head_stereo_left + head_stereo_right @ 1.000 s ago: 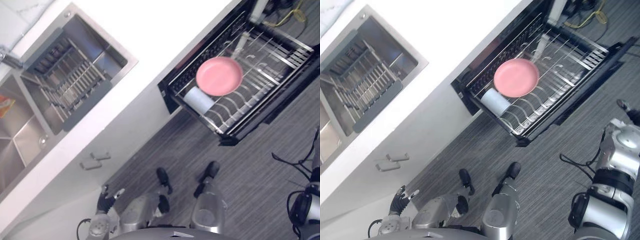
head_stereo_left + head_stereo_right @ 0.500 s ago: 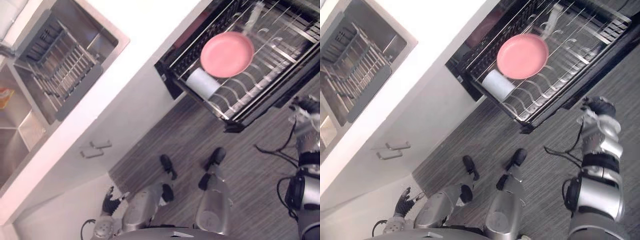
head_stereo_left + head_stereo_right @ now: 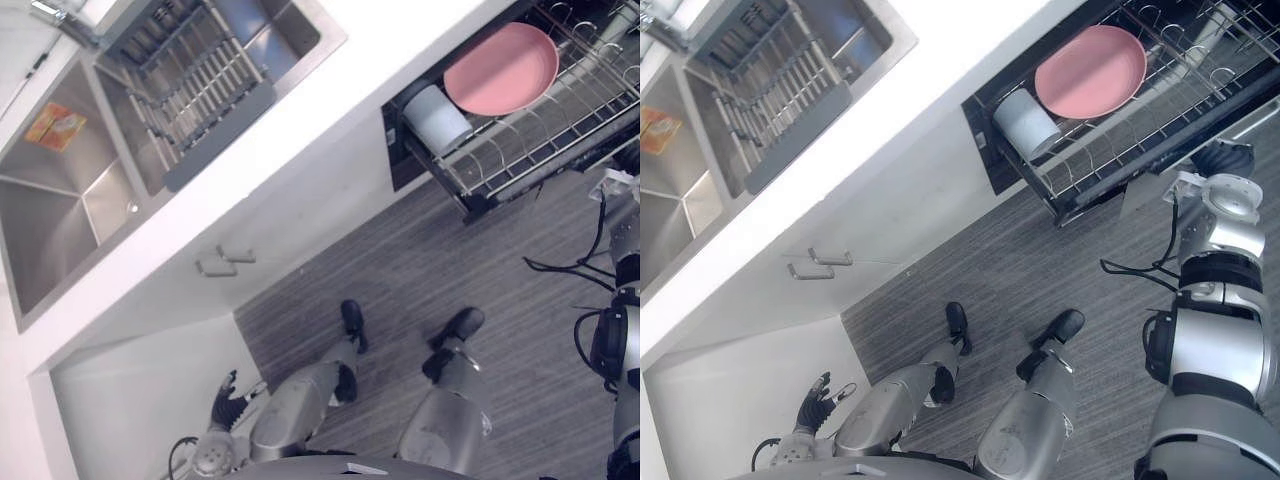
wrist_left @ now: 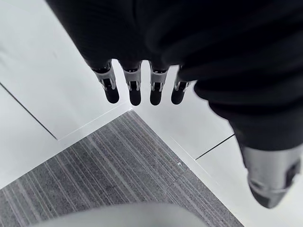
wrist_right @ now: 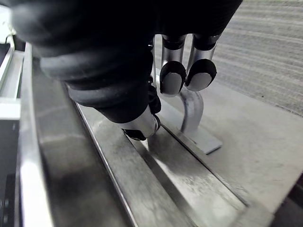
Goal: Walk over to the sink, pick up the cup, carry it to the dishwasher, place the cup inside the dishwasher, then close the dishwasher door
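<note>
The pale cup [image 3: 1028, 122] lies on its side in the pulled-out dishwasher rack [image 3: 1110, 150], beside a pink plate [image 3: 1090, 70]. My right hand [image 3: 1223, 158] is at the edge of the lowered dishwasher door [image 3: 1140, 197]. In the right wrist view its fingers [image 5: 173, 78] are curled round the door's silver handle [image 5: 191, 111], with the thumb [image 5: 139, 125] below. My left hand [image 3: 818, 400] hangs low beside the white cabinet, its fingers [image 4: 132, 90] straight and empty.
A steel double sink [image 3: 60, 200] is set in the white counter [image 3: 330, 90], with a grey drying rack [image 3: 190, 70] and an orange packet [image 3: 55, 125] in it. Two cabinet handles [image 3: 225, 262] sit below. Grey striped floor [image 3: 480, 260] lies before the dishwasher.
The camera has swung, shifting the whole picture. My right arm has moved down and across to the dishwasher door, and its fingers have curled shut on the handle.
</note>
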Robot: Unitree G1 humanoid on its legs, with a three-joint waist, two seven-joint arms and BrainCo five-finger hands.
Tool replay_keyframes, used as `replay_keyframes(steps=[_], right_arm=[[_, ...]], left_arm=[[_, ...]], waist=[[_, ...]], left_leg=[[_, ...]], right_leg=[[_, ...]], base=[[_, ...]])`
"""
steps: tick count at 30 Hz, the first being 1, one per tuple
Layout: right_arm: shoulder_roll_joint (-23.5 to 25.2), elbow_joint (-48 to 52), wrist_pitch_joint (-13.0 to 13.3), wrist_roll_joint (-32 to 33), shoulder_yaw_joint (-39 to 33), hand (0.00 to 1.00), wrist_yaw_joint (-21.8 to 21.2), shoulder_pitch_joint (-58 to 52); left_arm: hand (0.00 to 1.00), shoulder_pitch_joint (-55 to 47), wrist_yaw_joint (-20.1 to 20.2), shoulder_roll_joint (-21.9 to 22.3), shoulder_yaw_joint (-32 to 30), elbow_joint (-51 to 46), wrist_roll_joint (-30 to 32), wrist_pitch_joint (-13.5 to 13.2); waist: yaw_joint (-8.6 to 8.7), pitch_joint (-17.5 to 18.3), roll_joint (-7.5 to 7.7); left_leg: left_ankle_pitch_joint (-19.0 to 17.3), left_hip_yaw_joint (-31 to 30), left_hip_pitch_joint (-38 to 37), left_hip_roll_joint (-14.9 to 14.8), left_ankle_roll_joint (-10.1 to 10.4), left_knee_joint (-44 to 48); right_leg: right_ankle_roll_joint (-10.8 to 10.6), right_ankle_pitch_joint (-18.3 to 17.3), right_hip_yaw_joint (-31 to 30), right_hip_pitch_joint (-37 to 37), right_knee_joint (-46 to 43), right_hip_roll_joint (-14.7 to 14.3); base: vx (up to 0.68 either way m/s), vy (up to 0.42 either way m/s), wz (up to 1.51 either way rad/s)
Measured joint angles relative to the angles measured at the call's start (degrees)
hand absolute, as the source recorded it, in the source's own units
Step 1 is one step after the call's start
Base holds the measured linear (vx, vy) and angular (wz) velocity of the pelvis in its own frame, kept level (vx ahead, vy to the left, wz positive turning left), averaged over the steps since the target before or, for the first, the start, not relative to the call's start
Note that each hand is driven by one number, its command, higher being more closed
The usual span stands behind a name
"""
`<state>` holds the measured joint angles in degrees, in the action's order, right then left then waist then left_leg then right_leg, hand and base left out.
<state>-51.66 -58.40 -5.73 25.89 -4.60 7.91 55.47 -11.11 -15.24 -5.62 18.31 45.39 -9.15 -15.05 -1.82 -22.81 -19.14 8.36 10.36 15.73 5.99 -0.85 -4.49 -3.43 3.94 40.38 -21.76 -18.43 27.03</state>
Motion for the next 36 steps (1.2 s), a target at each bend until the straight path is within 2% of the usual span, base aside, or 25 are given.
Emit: replay_keyframes(steps=[3, 8, 11, 14, 15, 16, 20, 22, 24, 25, 26, 28, 29, 30, 31, 33, 34, 36], right_arm=[[0.48, -1.83, -0.82, -5.5, 3.73, 1.0, -1.34, 3.49], [1.33, -2.8, -0.57, -10.62, 6.47, 1.0, -3.87, 7.6], [1.76, -3.37, 1.2, -13.06, 6.84, 1.0, -4.67, 9.32], [1.69, -3.36, 6.66, -14.98, 7.67, 1.0, -6.62, 12.63], [1.14, -4.37, 7.05, -15.9, 8.39, 1.0, -6.68, 12.73], [1.07, -5.01, 7.49, -16.19, 8.52, 0.0, -6.98, 12.74], [1.12, -5.47, 12.14, -17.38, 8.83, 0.0, -8.07, 12.32], [1.45, -5.05, 15.66, -17.35, 8.73, 0.0, -8.23, 10.7], [1.65, -3.55, 18.06, -17.38, 7.87, 0.0, -7.29, 7.9], [1.72, -3.18, 18.33, -17.48, 7.66, 0.0, -6.91, 7.23], [1.96, -2.42, 19.33, -18.4, 5.81, 0.0, -5.73, 4.52], [3.16, 0.16, 19.67, -14.99, 0.59, 0.0, -8.09, -1.98], [5.08, 2.63, 21.17, -10.81, -4.0, 0.0, -10.69, -8.13], [8.5, 4.33, 23.33, -6.34, -8.3, 0.0, -13.68, -15.3], [10.53, 4.94, 23.85, -4.96, -9.93, 0.0, -14.98, -18.76], [19.84, 6.17, 24.11, -2.68, -15.21, 0.0, -17.02, -31.81], [22.04, 6.03, 24.07, -2.39, -16.37, 0.0, -17.86, -34.81], [30.59, 4.93, 24.88, -0.98, -21.22, 0.0, -21.37, -46.82]], left_arm=[[0.0, -1.29, 1.92, 0.19, 0.07, -1.74, -2.08, -0.97], [0.0, -3.77, 4.62, 0.53, 0.17, -1.84, -3.1, -1.6], [0.0, -4.4, 5.71, 0.96, -0.03, -1.25, -3.06, -2.22], [0.0, -4.38, 6.58, 1.2, -0.39, -0.75, -3.14, -3.04], [0.0, -4.39, 7.13, 1.21, -0.43, -0.61, -3.22, -3.21], [0.0, -4.39, 7.44, 1.23, -0.42, -0.45, -3.28, -3.25], [0.0, -4.31, 9.72, 1.29, -2.49, -0.15, -5.57, -3.7], [0.0, -4.13, 10.89, 1.24, -3.94, 0.23, -6.93, -4.08], [0.0, -4.08, 11.82, 1.24, -5.0, 0.25, -7.99, -4.16], [0.0, -4.08, 11.88, 1.22, -5.04, 0.27, -8.29, -4.2], [0.0, -3.82, 11.94, 1.26, -5.38, 0.37, -8.81, -4.24], [0.0, -3.64, 11.98, 1.31, -7.74, 0.45, -8.97, -4.52], [0.0, -3.38, 11.94, 1.36, -10.09, 0.73, -9.29, -4.91], [0.0, -3.25, 11.87, 1.31, -12.78, 1.21, -9.27, -5.14], [0.0, -3.23, 11.84, 1.31, -14.09, 1.48, -9.27, -5.32], [0.0, -3.17, 11.85, 1.2, -17.76, 2.39, -9.28, -5.39], [0.0, -3.08, 11.85, 1.21, -18.46, 2.64, -9.29, -5.36], [0.0, -3.1, 11.88, 1.35, -21.68, 3.62, -9.1, -5.34]], waist=[[-0.33, 0.03, -0.03], [-1.51, 0.07, -0.08], [-2.22, 0.13, -0.17], [-2.75, 0.25, -0.31], [-2.8, 0.22, -0.27], [-2.71, 0.23, -0.28], [-2.53, 0.21, -0.25], [-2.66, 0.18, -0.21], [-2.93, 0.08, -0.08], [-2.92, -0.1, 0.15], [-2.97, -0.47, 0.64], [-3.14, -1.16, 1.56], [-3.14, -1.76, 2.52], [-3.03, -1.72, 4.09], [-2.77, -1.77, 5.04], [-1.14, -1.39, 8.9], [-0.64, -1.13, 9.89], [0.15, 0.78, 14.04]], left_leg=[[0.59, -2.61, -1.0, 0.56, -0.23, 0.01], [0.76, -5.08, -3.53, 0.44, -0.34, 0.01], [1.07, -5.8, -4.8, 0.44, -0.7, 0.01], [1.18, -5.97, -5.28, 0.4, -0.62, 0.02], [1.18, -5.94, -5.81, 0.39, -0.62, 0.02], [1.17, -5.89, -5.95, 0.4, -0.61, 0.02], [1.15, -5.96, -5.9, 0.15, -0.59, 0.0], [0.79, -5.91, -5.94, -0.75, -0.12, -0.07], [0.76, -5.93, -5.97, -1.58, -0.09, -0.31], [0.73, -5.93, -6.0, -1.73, -0.1, -0.31], [0.64, -5.93, -6.39, -2.33, -0.07, -0.31], [0.35, -5.92, -7.21, -3.36, 0.28, -0.31], [0.18, -5.87, -7.69, -4.06, 0.42, -0.32], [-0.13, -5.79, -7.75, -4.75, 0.78, -0.33], [-0.26, -5.79, -7.87, -5.02, 0.96, -0.32], [-0.87, -5.53, -9.18, -5.57, 1.77, -0.32], [-1.19, -5.4, -9.74, -5.55, 2.19, -0.33], [-3.34, -4.99, -12.09, -5.54, 2.1, -0.38]], right_leg=[[-0.17, -3.29, 2.17, 1.4, -4.68, 2.36], [-0.3, -7.5, 5.1, 4.91, -8.99, 4.18], [-0.38, -9.26, 6.23, 6.65, -10.76, 4.94], [-0.58, -10.17, 7.78, 7.94, -11.96, 5.55], [-0.6, -10.35, 8.13, 8.78, -12.0, 5.56], [-0.61, -10.41, 8.38, 9.09, -11.97, 5.58], [-0.49, -10.56, 8.96, 9.49, -11.64, 5.09], [-0.02, -10.13, 9.16, 10.05, -9.9, 3.48], [0.02, -9.63, 9.46, 10.64, -8.42, 2.19], [-0.03, -9.5, 9.53, 10.8, -8.18, 1.89], [0.1, -9.11, 9.96, 11.77, -6.79, 0.79], [-0.43, -8.15, 10.37, 13.33, -4.62, -1.14], [-0.35, -7.59, 10.65, 14.33, -2.98, -2.49], [-0.38, -7.06, 10.92, 14.94, -1.41, -3.77], [-0.38, -6.78, 10.98, 15.24, -0.69, -4.34], [-0.64, -5.96, 11.46, 17.52, 1.56, -5.82], [-0.77, -5.81, 11.32, 18.27, 2.04, -5.96], [-0.99, -5.28, 10.15, 20.67, 2.6, -6.2]], base=[[-0.01, -0.049, 0.48], [0.0, -0.045, 0.33], [0.01, -0.063, 0.2], [0.01, -0.047, 0.18], [0.01, -0.041, 0.19], [0.0, -0.021, 0.08], [0.0, 0.0, 0.0], [-0.02, -0.021, -0.06], [-0.01, -0.013, -0.02], [0.0, -0.042, -0.01], [0.02, -0.05, -0.03], [0.04, -0.06, -0.05], [0.06, -0.074, -0.06], [0.06, -0.079, -0.08], [0.09, -0.091, -0.06], [0.15, -0.102, -0.01], [0.14, -0.064, 0.01], [0.13, -0.019, -0.06]])
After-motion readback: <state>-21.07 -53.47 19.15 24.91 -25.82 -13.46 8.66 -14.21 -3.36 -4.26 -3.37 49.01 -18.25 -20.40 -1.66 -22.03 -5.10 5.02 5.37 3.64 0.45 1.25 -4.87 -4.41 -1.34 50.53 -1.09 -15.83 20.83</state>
